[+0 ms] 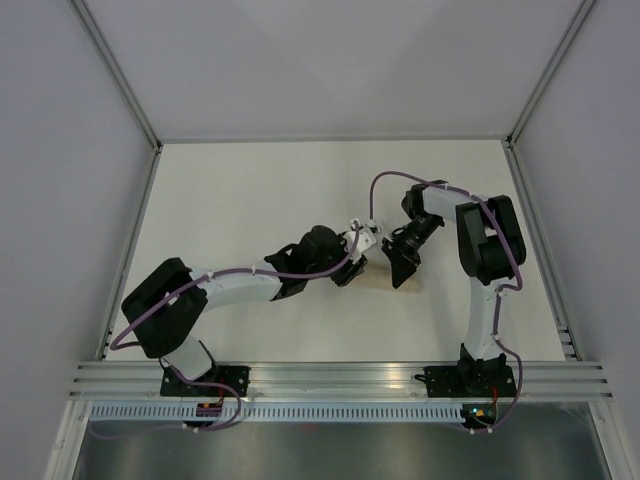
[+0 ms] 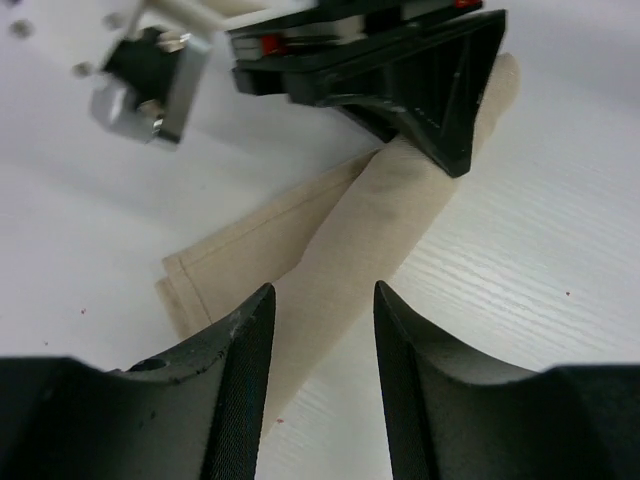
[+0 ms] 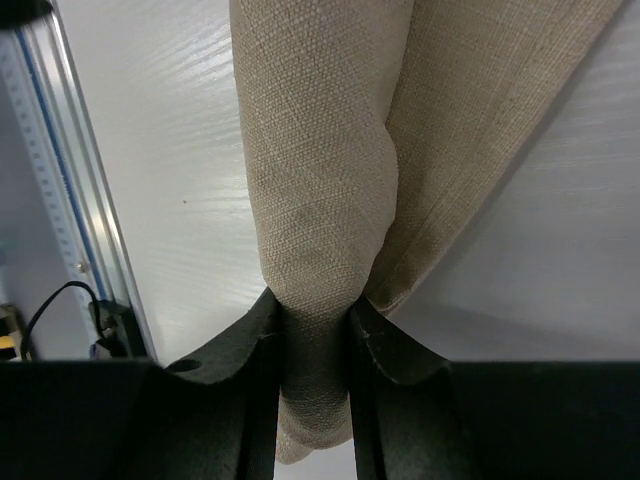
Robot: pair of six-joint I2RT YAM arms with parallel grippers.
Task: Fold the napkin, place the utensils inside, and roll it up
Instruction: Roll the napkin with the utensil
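Note:
The beige napkin point(image 2: 370, 230) lies rolled into a narrow tube on the white table, with a flat hemmed tail point(image 2: 240, 255) sticking out beside it. It shows as a small tan patch between the two grippers in the top view point(image 1: 378, 264). My right gripper point(image 3: 312, 312) is shut on one end of the roll point(image 3: 320, 150); it also shows in the left wrist view point(image 2: 430, 90). My left gripper point(image 2: 320, 292) is open over the other end of the roll, one finger point(image 2: 240, 360) above the cloth. The fork is hidden.
Both arms meet at the table's middle right point(image 1: 380, 255). An aluminium rail point(image 1: 330, 378) runs along the near edge and shows in the right wrist view point(image 3: 70, 200). Frame posts and grey walls close in the left, right and far sides.

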